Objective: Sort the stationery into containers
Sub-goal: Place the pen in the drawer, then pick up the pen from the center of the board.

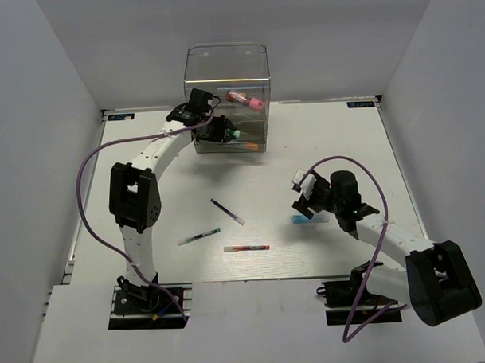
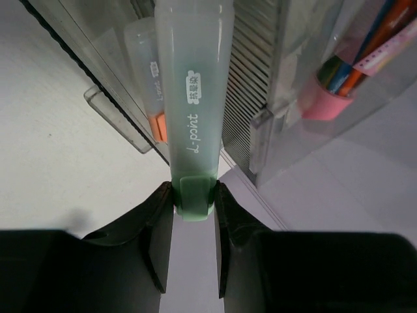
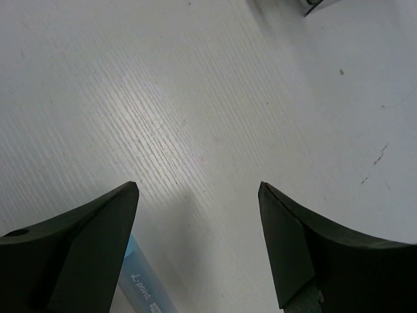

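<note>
Left claw (image 2: 194,195): pinching the green marker (image 2: 193,98) by its end.
Green marker: at the clear drawer box (image 1: 226,66), by the far edge of the desk (image 1: 345,146).
Right claw (image 3: 199,189): wide open, holding nothing, just over the blue marker (image 3: 144,287).
Blue marker: flat, toward the desk's right edge.
Dark pen (image 1: 228,211), green pen (image 1: 199,236), red pen (image 1: 246,248): flat mid-desk, toward the near edge.

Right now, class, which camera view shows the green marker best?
The left wrist view: the green marker fills the frame, its label readable, its end clamped in the jaws of the left gripper. The top view shows only a green speck of it at the clear drawers. The right wrist view misses it.
</note>
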Tool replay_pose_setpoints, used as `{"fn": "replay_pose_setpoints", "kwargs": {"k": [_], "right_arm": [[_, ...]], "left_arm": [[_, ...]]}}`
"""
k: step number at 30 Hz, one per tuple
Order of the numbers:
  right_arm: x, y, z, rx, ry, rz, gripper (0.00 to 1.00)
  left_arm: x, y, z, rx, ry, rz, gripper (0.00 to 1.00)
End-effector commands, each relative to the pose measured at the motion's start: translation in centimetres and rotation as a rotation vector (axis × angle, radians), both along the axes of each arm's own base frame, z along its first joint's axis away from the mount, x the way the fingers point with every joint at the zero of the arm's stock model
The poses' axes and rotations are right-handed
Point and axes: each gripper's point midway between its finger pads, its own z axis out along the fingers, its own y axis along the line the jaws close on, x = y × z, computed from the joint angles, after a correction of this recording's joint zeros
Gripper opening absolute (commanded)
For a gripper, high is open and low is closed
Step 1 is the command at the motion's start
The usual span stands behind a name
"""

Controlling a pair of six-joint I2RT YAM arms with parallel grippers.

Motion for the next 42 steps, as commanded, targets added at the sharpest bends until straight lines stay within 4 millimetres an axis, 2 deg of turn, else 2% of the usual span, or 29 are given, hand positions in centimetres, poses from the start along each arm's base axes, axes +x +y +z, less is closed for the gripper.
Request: {"fn": "replay_pose_setpoints", "kwargs": {"k": [1, 4, 5, 8, 13, 16, 19, 21, 23, 25, 26, 27, 28, 29, 31, 33, 34, 35, 36, 37, 38, 39, 40, 41, 42], "right_arm": [[-0.1, -0.6, -0.2, -0.025, 0.010, -0.003, 0.80], [-0.4, -0.3, -0.5, -0.043, 0.029, 0.043, 0.80], [-1.0, -0.6, -1.4, -0.061, 0.071, 0.057, 0.80], [-1.5, -0.6, -2.2, -0.086, 0.101, 0.092, 0.80], [-1.7, -0.5, -2.9, -0.105, 0.137, 0.120, 0.80], [-1.4, -0.5, -3.3, -0.122, 0.143, 0.132, 0.80], [-1.2, -0.6, -3.9, -0.138, 0.164, 0.144, 0.80], [-1.5, -0.6, -4.5, -0.155, 0.195, 0.165, 0.78], [-1.7, -0.5, -5.1, -0.160, 0.226, 0.185, 0.77], [-2.2, -0.6, -5.7, -0.170, 0.264, 0.202, 0.75], [-1.7, -0.3, -5.3, -0.161, 0.259, 0.211, 0.75], [-1.7, -0.3, -5.4, -0.162, 0.267, 0.210, 0.74], [-1.9, -0.3, -5.6, -0.163, 0.281, 0.213, 0.74], [-1.5, -0.3, -5.2, -0.158, 0.275, 0.205, 0.74], [-0.9, -0.2, -4.6, -0.137, 0.260, 0.178, 0.74], [-0.2, 0.1, -3.2, -0.115, 0.227, 0.172, 0.74], [0.2, 0.2, -2.4, -0.102, 0.217, 0.166, 0.74], [-0.4, 0.2, -2.5, -0.105, 0.240, 0.181, 0.74], [-0.5, 0.9, -1.1, -0.077, 0.220, 0.222, 0.74], [-1.8, 0.6, -1.6, -0.094, 0.265, 0.255, 0.74], [-2.3, 0.7, -1.4, -0.109, 0.245, 0.307, 0.75], [-2.7, 1.2, -0.6, -0.101, 0.208, 0.387, 0.75], [-3.3, 1.3, -0.5, -0.106, 0.202, 0.425, 0.75], [-5.1, 0.9, -1.0, -0.136, 0.217, 0.510, 0.75], [-5.6, 0.9, -0.8, -0.137, 0.213, 0.539, 0.75]], "left_arm": [[0.9, 0.1, 1.7, 0.004, -0.035, 0.026, 0.20], [1.0, 0.1, 1.2, 0.008, -0.026, 0.026, 0.36], [1.0, 0.1, 1.2, 0.008, -0.026, 0.026, 0.43], [1.5, -0.1, 1.6, 0.000, -0.043, 0.027, 0.55], [1.4, -0.6, 2.6, -0.031, -0.061, 0.007, 0.68], [0.8, -0.9, 4.0, -0.060, -0.079, -0.011, 0.70], [-0.1, -1.1, 4.5, -0.084, -0.097, -0.043, 0.71], [-1.0, -1.0, 5.4, -0.079, -0.141, -0.082, 0.71], [-2.2, -0.7, 4.8, -0.048, -0.147, -0.129, 0.71], [-3.0, -0.5, 6.0, -0.043, -0.201, -0.166, 0.72], [-3.8, -0.1, 4.8, -0.026, -0.183, -0.177, 0.72], [-4.2, 0.0, 4.9, -0.020, -0.205, -0.190, 0.72], [-4.8, 0.2, 5.9, -0.028, -0.233, -0.189, 0.72], [-5.7, 0.6, 4.5, -0.013, -0.215, -0.199, 0.72], [-6.6, 1.4, 4.3, 0.024, -0.241, -0.210, 0.73], [-7.2, 1.8, 4.3, 0.046, -0.265, -0.223, 0.75], [-7.5, 2.2, 3.6, 0.076, -0.287, -0.245, 0.75], [-7.7, 2.3, 3.6, 0.087, -0.308, -0.260, 0.77], [-8.2, 2.5, 4.3, 0.094, -0.342, -0.272, 0.78], [-8.8, 2.8, 3.3, 0.123, -0.360, -0.305, 0.78], [-9.3, 3.0, 3.1, 0.135, -0.380, -0.319, 0.81], [-9.8, 3.5, 3.9, 0.144, -0.418, -0.317, 0.82], [-10.7, 3.8, 2.3, 0.147, -0.405, -0.319, 0.83], [-11.0, 4.5, 1.9, 0.149, -0.408, -0.305, 0.85], [-12.1, 5.0, 0.0, 0.156, -0.375, -0.309, 0.85]]}}
